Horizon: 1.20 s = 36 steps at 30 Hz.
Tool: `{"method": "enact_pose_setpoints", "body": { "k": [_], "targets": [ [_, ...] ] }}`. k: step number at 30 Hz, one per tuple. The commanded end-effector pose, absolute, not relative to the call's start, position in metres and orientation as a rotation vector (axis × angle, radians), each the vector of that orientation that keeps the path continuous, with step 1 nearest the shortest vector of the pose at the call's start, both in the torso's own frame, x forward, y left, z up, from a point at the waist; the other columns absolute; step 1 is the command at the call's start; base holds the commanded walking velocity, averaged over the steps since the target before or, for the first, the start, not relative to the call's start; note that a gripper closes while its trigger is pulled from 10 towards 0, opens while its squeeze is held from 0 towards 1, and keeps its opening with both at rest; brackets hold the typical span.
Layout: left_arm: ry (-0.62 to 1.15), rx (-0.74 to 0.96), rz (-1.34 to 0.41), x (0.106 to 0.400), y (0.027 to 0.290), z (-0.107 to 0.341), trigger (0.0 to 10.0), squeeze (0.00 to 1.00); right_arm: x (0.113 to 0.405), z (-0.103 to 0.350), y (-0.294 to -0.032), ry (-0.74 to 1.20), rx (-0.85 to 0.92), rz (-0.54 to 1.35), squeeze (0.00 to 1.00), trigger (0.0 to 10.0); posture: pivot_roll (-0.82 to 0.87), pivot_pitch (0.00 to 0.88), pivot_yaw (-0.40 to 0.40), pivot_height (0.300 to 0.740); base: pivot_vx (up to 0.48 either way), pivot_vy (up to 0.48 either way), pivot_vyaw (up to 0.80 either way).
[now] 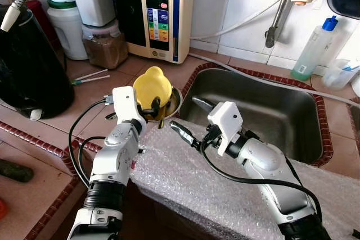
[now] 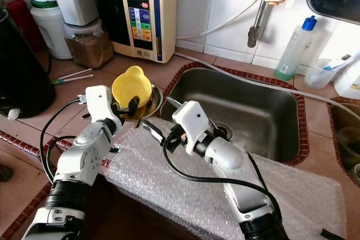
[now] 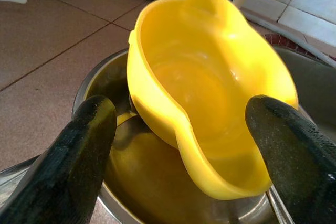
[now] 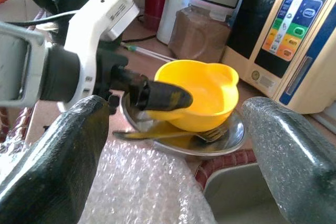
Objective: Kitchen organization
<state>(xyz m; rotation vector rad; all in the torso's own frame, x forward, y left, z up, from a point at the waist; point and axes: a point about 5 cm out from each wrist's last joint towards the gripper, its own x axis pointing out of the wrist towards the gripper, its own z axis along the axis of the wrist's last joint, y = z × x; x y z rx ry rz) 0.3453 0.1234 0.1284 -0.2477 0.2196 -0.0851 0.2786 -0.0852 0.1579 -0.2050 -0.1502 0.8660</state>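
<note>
The left gripper [image 1: 151, 107], fingers spread wide, is reaching around a yellow plastic bowl [image 1: 151, 86] that is sitting tilted in a steel dish [image 2: 151, 104] on the tiled counter beside the sink [image 2: 247, 111]. The bowl looks light, rigid and smooth, so its rim seems the surest hold. The right gripper [image 1: 179, 130], also open and empty, is hovering over bubble wrap [image 2: 191, 189] just short of the dish, where a fork [image 4: 173, 135] is lying under the bowl.

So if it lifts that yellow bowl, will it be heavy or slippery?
Probably light: the yellow bowl looks like thin plastic. Its glossy, curved wall may slip between the left pincer's open fingers. It sits tilted in the metal dish, so a nudge would likely rock it.
</note>
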Motion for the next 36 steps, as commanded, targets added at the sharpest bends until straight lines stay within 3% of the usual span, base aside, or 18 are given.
{"method": "enact_pose_setpoints", "body": {
  "k": [1,2,3,4,5,6,7,8,9,36],
  "targets": [
    [0.241,-0.243,-0.082,0.3470,0.1231,0.1279,9.4,0.00,0.2746,0.1629,-0.0820,-0.168,-0.227,0.895,0.00,10.0,-0.02,0.000,0.007,0.740,0.000,0.000,0.00],
    [0.241,-0.245,-0.084,0.3470,0.1230,0.1282,8.2,0.00,0.2750,0.1628,-0.0822,-0.167,-0.226,0.892,0.00,10.0,-0.02,0.000,0.007,0.740,0.000,0.000,0.00],
    [0.241,-0.247,-0.084,0.3470,0.1230,0.1285,8.2,0.00,0.2752,0.1629,-0.0823,-0.167,-0.225,0.889,0.00,10.0,-0.02,0.000,0.007,0.740,0.000,0.000,0.00],
    [0.240,-0.253,-0.084,0.3472,0.1231,0.1291,3.8,0.00,0.2757,0.1632,-0.0825,-0.165,-0.225,0.886,0.00,10.0,-0.02,0.000,0.007,0.740,0.000,0.000,0.00],
    [0.240,-0.253,-0.084,0.3472,0.1231,0.1291,3.8,0.00,0.2757,0.1632,-0.0825,-0.165,-0.225,0.886,0.00,10.0,-0.02,0.000,0.007,0.740,0.000,0.000,0.00],
    [0.240,-0.252,-0.087,0.3473,0.1233,0.1294,1.9,0.00,0.2757,0.1633,-0.0826,-0.164,-0.229,0.883,0.00,10.0,-0.02,0.000,0.007,0.740,0.000,0.000,0.00],
    [0.241,-0.254,-0.086,0.3473,0.1234,0.1295,0.9,0.00,0.2757,0.1631,-0.0826,-0.163,-0.231,0.883,0.00,10.0,-0.02,0.000,0.007,0.740,0.000,0.000,0.00],
    [0.241,-0.256,-0.085,0.3474,0.1236,0.1295,0.9,0.00,0.2757,0.1629,-0.0826,-0.162,-0.233,0.882,0.00,10.0,-0.02,0.000,0.007,0.740,0.000,0.000,0.00],
    [0.242,-0.259,-0.087,0.3475,0.1234,0.1295,0.0,0.00,0.2756,0.1625,-0.0825,-0.161,-0.236,0.882,0.00,10.0,-0.02,0.000,0.008,0.740,0.000,0.000,0.00],
    [0.256,-0.210,-0.122,0.3449,0.1226,0.1246,0.0,0.00,0.2755,0.1589,-0.0825,-0.147,-0.253,0.891,0.00,10.0,-0.02,0.000,0.009,0.740,0.000,0.000,0.00]
  ]
}}
